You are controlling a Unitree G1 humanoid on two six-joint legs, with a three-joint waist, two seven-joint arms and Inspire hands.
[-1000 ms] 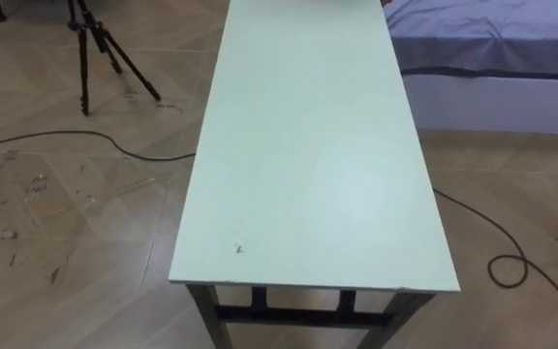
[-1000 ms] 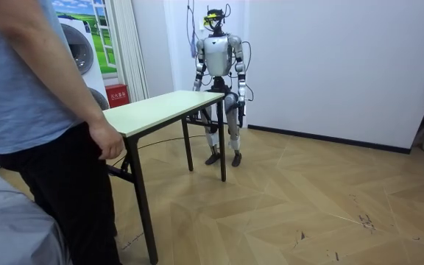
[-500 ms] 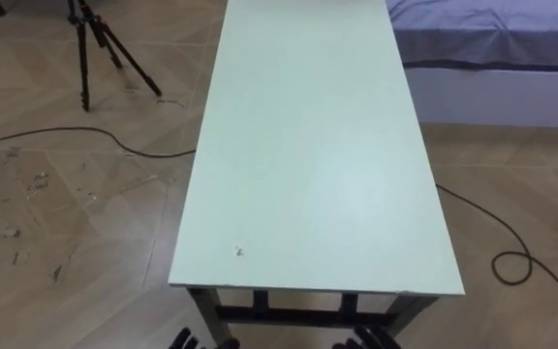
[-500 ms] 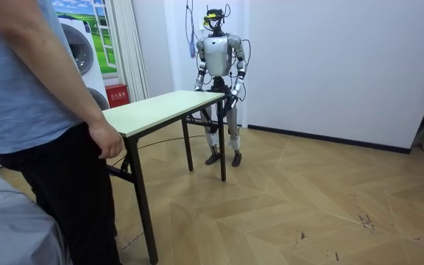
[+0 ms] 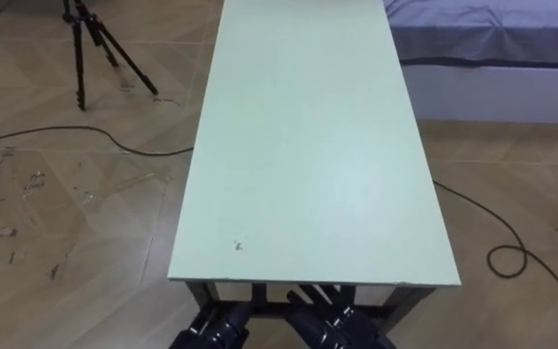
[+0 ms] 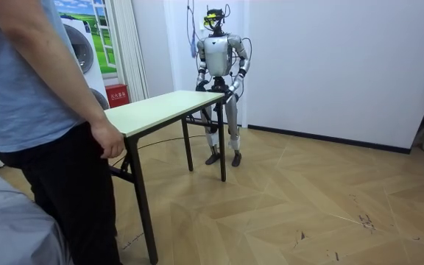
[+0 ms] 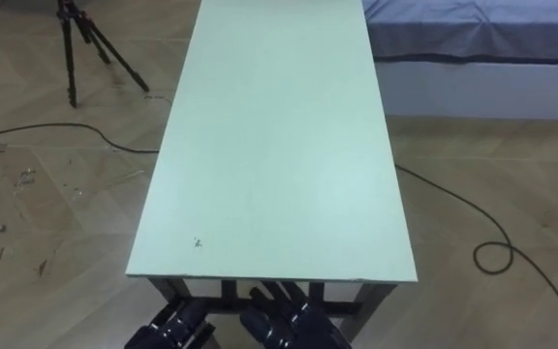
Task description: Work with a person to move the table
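Under the table's [image 5: 308,145] near edge, right hand [image 5: 342,325] looks open, left hand [image 5: 211,334] I cannot tell; seat both evenly before lifting.

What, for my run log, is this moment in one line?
left hand: below table near edge | right hand: same, open | person: at far end

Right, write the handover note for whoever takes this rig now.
Left hand: low, just below the table's near edge.
Right hand: open, fingers straight, reaching up to the underside of that edge.
Table: legs on the floor, robot at one end and the person's hand at the other.
Done: robot in place, hands at the edge.
Left: take hold, lift and carry with the person.
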